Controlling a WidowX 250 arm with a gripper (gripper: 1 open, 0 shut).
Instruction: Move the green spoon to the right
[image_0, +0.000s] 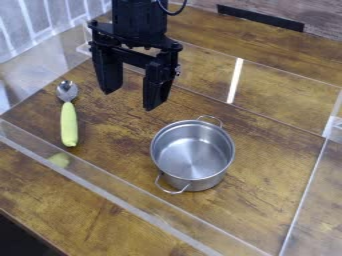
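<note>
body: all-black arm | wrist: boxy black housing, dark cable looped at its top | pincer: two long flat black fingers, tapered angled tips | finish: matte | markings: too small to tell

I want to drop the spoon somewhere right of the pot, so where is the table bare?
Bare wood lies right of the steel pot up to the table's right edge, and behind the pot. The left is crowded: green spoon and open tool.

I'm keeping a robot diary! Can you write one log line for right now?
end effector: open, above table, holding nothing | spoon: flat on table, left of pot | pot: upright, empty | move: not started
</note>
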